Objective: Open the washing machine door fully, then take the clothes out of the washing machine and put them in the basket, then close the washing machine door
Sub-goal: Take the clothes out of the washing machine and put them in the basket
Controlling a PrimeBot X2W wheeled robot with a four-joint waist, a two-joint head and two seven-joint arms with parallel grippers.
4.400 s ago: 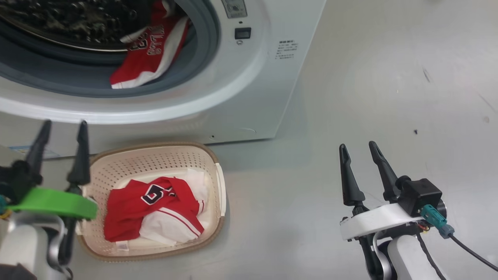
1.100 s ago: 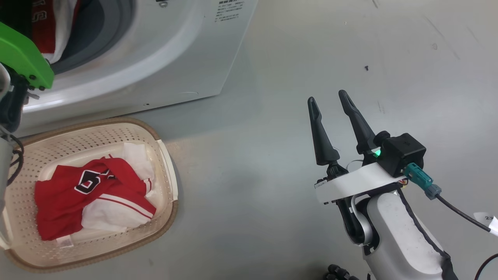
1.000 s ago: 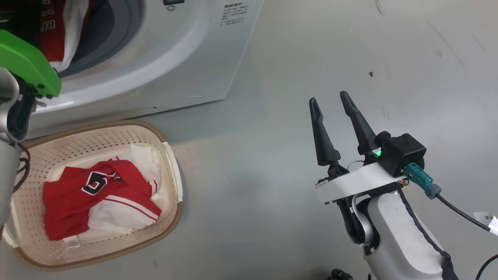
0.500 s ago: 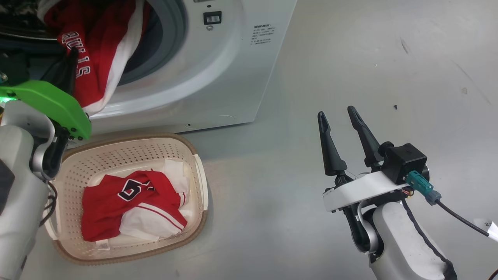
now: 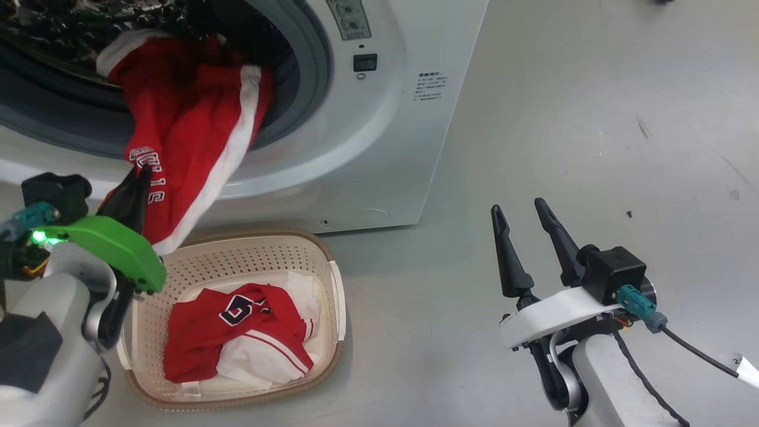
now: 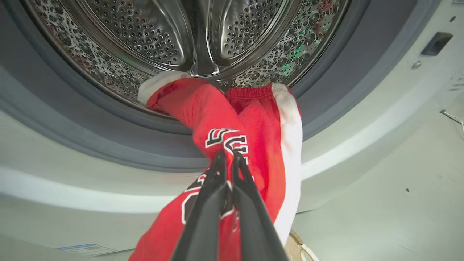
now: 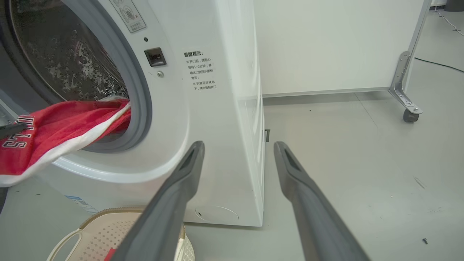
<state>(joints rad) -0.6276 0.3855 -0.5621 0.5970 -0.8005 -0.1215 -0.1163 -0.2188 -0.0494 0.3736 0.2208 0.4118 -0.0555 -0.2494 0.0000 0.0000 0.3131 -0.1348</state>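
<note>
Head view. The washing machine (image 5: 385, 136) stands with its round opening uncovered. A red jersey (image 5: 184, 130) trails out of it, over the grey gasket (image 5: 311, 77) and down the white front, and its lower end hangs just above the back rim of the basket (image 5: 335, 296). My left gripper (image 5: 137, 178) has its fingers together, pinched on this jersey beside the lettering. The basket sits on the floor (image 5: 593, 118), just in front of the machine. It holds the crumpled clothes (image 5: 237, 332), red with a number showing and white fabric folded in. My right gripper (image 5: 517, 206) hovers over bare floor well to the right, fingers apart and holding nothing.

Left wrist view. This one looks into the drum (image 6: 203, 32), which the head camera barely reaches: perforated steel walls and two paddles. The jersey's far end, with a white band, lies on the drum lip. Both dark fingers press flat against the cloth at the lettering. A blue sticker (image 6: 85, 249) shows low on the front, and a sliver of basket rim shows at the bottom.

Right wrist view. Beyond my spread fingers I see the machine's side panel, a printed notice (image 7: 201, 70), a white wall and a castor (image 7: 409, 115). The jersey reads "ULLS". The basket's near handle is below, with a scrap of red inside.
</note>
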